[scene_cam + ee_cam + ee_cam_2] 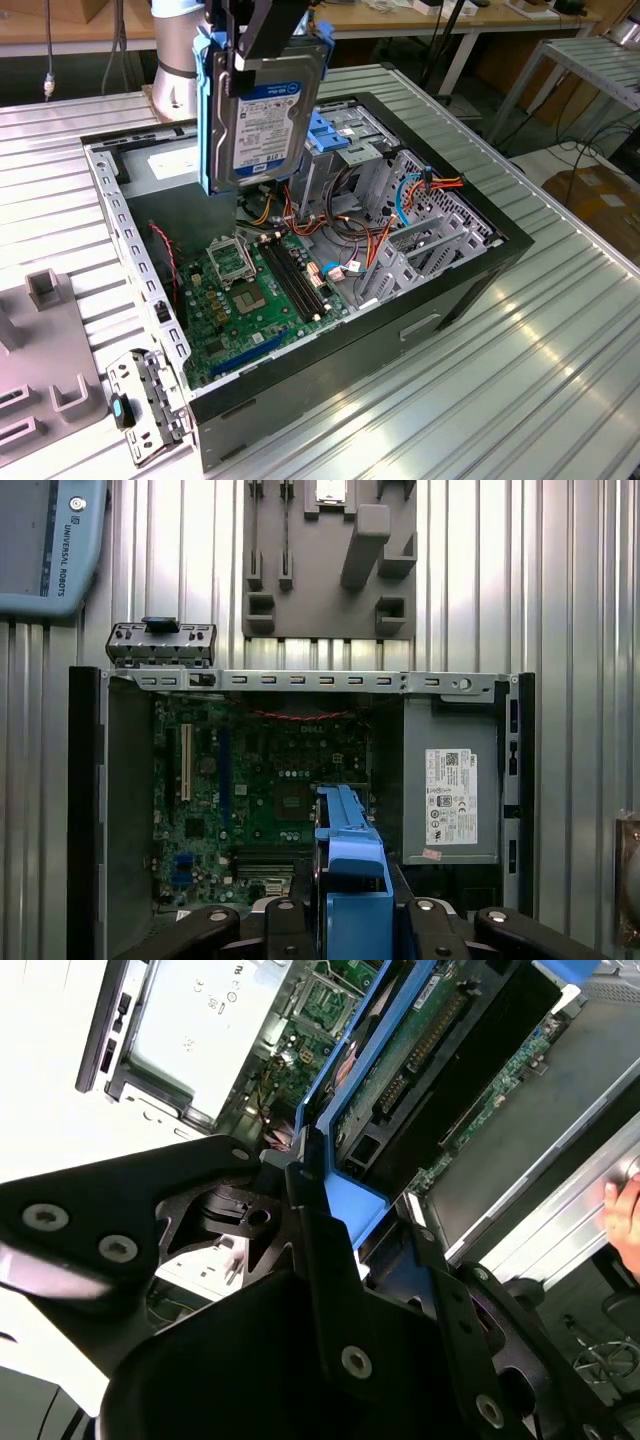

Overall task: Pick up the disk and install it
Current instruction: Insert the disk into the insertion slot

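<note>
The disk [262, 125] hangs upright above the open computer case [470, 270], its labelled face towards the exterior camera and blue carrier rails along its edges. My gripper [262, 45] is shut on the disk's upper end. In the first wrist view the blue rail [350, 875] runs down from between my gripper [350, 930] over the motherboard [270, 790]. In the second wrist view the disk's circuit-board side [420, 1055] and blue rail [352, 1200] stretch away from the black fingers [320, 1260].
The drive cage with its blue latch [335, 135] stands just to the disk's right in the exterior view. A grey power-supply box [450, 795] fills one corner of the case. A grey fixture plate [40, 380] lies beside the case. A hand [625, 1215] rests near the table edge.
</note>
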Tool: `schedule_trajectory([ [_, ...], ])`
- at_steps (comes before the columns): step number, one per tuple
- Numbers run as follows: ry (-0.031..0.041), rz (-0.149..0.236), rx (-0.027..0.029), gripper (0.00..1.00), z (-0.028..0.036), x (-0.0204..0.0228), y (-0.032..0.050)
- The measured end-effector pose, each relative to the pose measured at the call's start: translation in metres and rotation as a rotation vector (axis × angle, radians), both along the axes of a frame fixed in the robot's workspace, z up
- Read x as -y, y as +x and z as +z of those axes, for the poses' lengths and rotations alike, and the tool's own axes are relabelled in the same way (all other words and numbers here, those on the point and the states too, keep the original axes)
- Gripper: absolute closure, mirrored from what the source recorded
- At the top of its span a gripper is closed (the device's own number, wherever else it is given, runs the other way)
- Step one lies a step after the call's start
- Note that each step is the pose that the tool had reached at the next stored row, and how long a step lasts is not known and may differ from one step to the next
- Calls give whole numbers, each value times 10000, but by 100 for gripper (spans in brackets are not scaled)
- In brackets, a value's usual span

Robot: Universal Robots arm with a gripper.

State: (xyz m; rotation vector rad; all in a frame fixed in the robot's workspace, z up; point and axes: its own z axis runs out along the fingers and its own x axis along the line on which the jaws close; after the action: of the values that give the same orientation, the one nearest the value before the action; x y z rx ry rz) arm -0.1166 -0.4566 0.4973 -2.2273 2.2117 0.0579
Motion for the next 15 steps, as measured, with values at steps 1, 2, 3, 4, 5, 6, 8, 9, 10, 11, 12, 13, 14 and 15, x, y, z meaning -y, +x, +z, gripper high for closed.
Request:
schedule_trajectory([
  [1, 0, 0, 0, 63, 0, 9, 0],
  [2, -1, 0, 0, 63, 0, 18, 0],
  [3, -1, 0, 0, 63, 0, 27, 0],
  [4, 0, 0, 0, 63, 0, 35, 0],
  [5, 0, 0, 0, 63, 0, 43, 0],
  [6, 0, -1, 0, 63, 0, 54, 0],
  [8, 0, 0, 0, 63, 0, 77, 0],
  [9, 0, 0, 0, 63, 0, 90, 0],
  [10, 0, 0, 0, 63, 0, 101, 0],
  [11, 0, 0, 0, 63, 0, 109, 0],
  [12, 0, 0, 0, 63, 0, 125, 0],
  [13, 0, 0, 0, 63, 0, 134, 0],
  [14, 0, 0, 0, 63, -1, 146, 0],
  [15, -1, 0, 0, 63, 0, 165, 0],
])
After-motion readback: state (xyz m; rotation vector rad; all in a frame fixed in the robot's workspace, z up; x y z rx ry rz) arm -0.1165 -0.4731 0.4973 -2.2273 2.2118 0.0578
